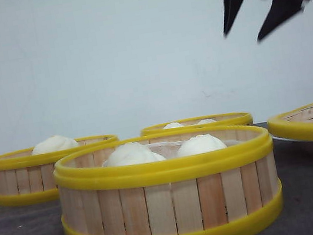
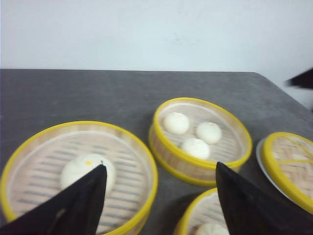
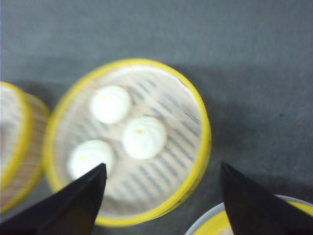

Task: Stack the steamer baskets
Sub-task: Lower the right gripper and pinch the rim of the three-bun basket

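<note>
Above the three-bun steamer basket (image 3: 128, 142), the right tool (image 3: 161, 196) is held wide open and empty; an off-centre descent risks crushing buns (image 3: 144, 137). The left tool (image 2: 159, 196) is likewise open, empty.

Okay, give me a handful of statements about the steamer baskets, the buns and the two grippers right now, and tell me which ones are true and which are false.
1. Three steamer baskets sit separately on the dark table, none stacked yet. True.
2. The far basket holds three buns. True.
3. The left basket is empty. False: it holds one bun.
4. The right gripper is shut on a basket. False: it hangs in the air, open, holding nothing.
5. The woven lid rests on a white plate at the right. True.
6. The left gripper is closed. False: its fingers stand wide apart, above the baskets.
</note>
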Robot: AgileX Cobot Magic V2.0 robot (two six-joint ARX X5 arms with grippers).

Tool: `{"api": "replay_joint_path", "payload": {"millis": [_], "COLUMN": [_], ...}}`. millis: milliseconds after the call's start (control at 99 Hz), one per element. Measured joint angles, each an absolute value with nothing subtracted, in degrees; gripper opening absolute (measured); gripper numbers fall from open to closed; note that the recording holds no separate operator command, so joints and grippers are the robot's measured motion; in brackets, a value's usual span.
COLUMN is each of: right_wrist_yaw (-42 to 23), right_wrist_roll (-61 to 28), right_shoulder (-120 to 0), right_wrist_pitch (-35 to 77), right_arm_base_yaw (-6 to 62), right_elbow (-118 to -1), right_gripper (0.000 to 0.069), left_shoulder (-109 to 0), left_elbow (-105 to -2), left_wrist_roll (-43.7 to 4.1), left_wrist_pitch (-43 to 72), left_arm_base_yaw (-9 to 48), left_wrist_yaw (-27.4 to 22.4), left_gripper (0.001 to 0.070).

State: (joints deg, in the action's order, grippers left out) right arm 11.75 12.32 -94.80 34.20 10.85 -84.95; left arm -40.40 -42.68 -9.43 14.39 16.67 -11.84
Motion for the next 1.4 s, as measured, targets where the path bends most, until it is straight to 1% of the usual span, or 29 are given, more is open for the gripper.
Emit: {"api": "replay_joint_path", "payload": {"millis": [202,293,354,626,798,950,1142,1233,1324,1405], "right_wrist_yaw": [10.13,8.45,7.51,7.42,7.01,6.85,5.34,4.97,4.12,2.70], "right_wrist_roll": [12.32,12.34,12.34,12.45,12.47,12.45,12.47,12.67,13.34,13.30], "right_shoulder": [-105.47,-108.64,-110.30,-114.21,-115.18,-115.22,-115.92,-116.66,-116.84,-116.86], "right_wrist_pitch": [33.78,32.84,32.38,29.06,28.03,27.94,28.10,28.75,28.58,28.67], "right_arm_base_yaw": [10.85,10.85,10.85,10.96,11.38,12.10,12.99,13.23,13.69,14.52], "right_elbow": [-87.09,-87.50,-87.92,-88.38,-88.38,-88.38,-88.51,-88.58,-88.79,-88.79], "right_gripper": [0.0442,0.0416,0.0403,0.0382,0.0316,0.0218,0.0142,0.0119,0.0067,0.0035], "left_shoulder": [-39.44,-38.76,-38.24,-35.97,-34.35,-33.08,-32.18,-32.12,-31.79,-31.42], "left_elbow": [-42.68,-42.68,-42.68,-42.68,-42.68,-42.68,-42.68,-42.68,-42.68,-42.68], "left_wrist_roll": [-9.72,-10.02,-10.17,-11.44,-12.12,-12.71,-12.91,-12.91,-12.91,-12.93], "left_wrist_pitch": [14.44,14.48,14.48,14.63,14.83,15.66,16.12,16.27,17.02,17.37], "left_arm_base_yaw": [19.84,21.04,21.74,23.68,24.16,24.16,24.16,24.16,24.16,24.16], "left_wrist_yaw": [-11.84,-11.86,-11.86,-11.88,-11.90,-11.88,-11.88,-11.88,-11.88,-11.90], "left_gripper": [0.0428,0.0428,0.0428,0.0428,0.0428,0.0428,0.0428,0.0428,0.0428,0.0428]}}
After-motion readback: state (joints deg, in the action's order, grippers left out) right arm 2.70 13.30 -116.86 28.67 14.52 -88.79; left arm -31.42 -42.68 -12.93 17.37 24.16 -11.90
